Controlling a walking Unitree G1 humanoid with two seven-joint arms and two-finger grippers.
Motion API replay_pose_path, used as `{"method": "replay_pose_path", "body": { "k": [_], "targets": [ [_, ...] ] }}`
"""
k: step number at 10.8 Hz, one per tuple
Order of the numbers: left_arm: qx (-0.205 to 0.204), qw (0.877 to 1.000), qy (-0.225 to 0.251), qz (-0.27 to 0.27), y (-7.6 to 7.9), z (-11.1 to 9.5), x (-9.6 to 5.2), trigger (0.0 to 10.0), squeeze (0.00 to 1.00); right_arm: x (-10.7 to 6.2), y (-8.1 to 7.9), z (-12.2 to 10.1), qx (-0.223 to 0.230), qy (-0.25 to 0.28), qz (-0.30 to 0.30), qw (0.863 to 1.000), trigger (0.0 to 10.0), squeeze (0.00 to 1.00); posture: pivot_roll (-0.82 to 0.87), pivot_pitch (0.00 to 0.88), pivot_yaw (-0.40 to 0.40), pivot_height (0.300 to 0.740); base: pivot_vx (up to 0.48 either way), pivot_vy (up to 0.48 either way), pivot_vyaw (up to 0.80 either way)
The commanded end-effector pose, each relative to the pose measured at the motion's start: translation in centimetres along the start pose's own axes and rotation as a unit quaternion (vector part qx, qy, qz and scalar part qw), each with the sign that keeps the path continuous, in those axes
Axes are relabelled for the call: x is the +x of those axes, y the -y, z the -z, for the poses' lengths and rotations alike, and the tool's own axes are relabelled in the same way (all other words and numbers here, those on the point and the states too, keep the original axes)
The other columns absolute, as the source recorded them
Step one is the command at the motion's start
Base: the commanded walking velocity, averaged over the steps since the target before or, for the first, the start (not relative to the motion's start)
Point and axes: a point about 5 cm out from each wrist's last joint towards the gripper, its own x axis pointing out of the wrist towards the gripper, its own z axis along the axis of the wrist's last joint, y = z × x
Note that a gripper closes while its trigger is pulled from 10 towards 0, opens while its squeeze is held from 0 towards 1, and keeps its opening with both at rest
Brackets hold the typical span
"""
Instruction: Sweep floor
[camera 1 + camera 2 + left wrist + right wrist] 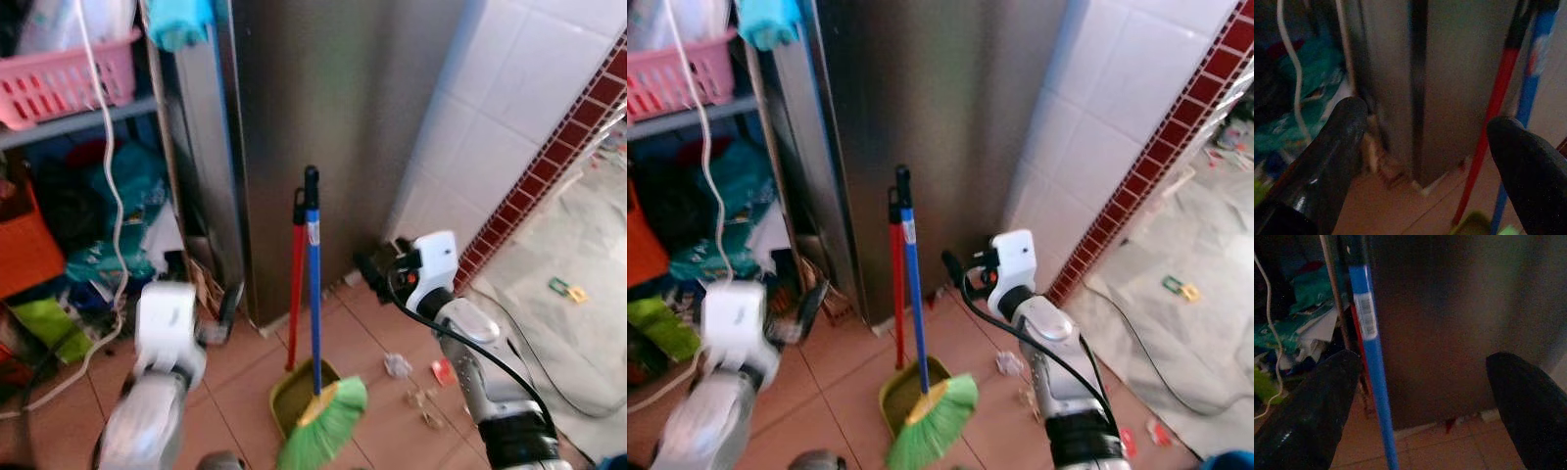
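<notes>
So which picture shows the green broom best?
The left eye view: the whole broom shows, from its blue handle's black tip down to the green bristles by the dustpan. The right eye view shows much the same. Both wrist views are dark and catch just a stretch of blue handle.

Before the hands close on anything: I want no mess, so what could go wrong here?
The broom and red-handled dustpan lean loosely together against the steel panel; a nudge from the open right hand could topple both. The open left hand sits beside the cluttered shelves, where the white cord could snag.
</notes>
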Motion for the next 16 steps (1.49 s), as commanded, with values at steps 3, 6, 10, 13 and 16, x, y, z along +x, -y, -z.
{"method": "replay_pose_path", "body": {
  "k": [3, 6, 10, 13, 16],
  "targets": [
    [0.050, 0.998, -0.020, -0.023, -1.2, 0.2, -3.9, 10.0, 0.00, 2.4, -1.5, -0.1, -0.006, 0.006, -0.051, 0.999, 10.0, 0.00, 0.18, 0.172, -0.100, 0.740, 0.000, 0.000, 0.00],
    [0.033, 0.999, -0.008, -0.032, -0.2, -1.2, -4.3, 10.0, 0.00, 5.3, -3.1, -1.6, -0.004, 0.033, -0.074, 0.997, 10.0, 0.00, 0.23, 0.236, -0.125, 0.740, 0.000, 0.000, 0.00],
    [0.020, 0.999, -0.011, -0.031, 0.4, -1.7, -4.9, 10.0, 0.00, 7.0, -3.0, -2.7, -0.021, 0.056, -0.052, 0.997, 10.0, 0.00, 0.24, 0.268, -0.143, 0.740, 0.000, 0.000, 0.00],
    [0.009, 1.000, -0.017, -0.022, 0.9, -1.8, -5.3, 10.0, 0.00, 7.9, -3.3, -3.2, -0.012, 0.066, -0.049, 0.997, 10.0, 0.00, 0.25, 0.279, -0.147, 0.740, 0.000, 0.000, 0.00],
    [0.007, 1.000, -0.021, -0.018, 1.0, -1.8, -5.4, 10.0, 0.00, 8.8, -4.2, -4.2, -0.005, 0.083, -0.067, 0.994, 10.0, 0.00, 0.26, 0.280, -0.145, 0.740, 0.000, 0.000, 0.00]
  ]
}}
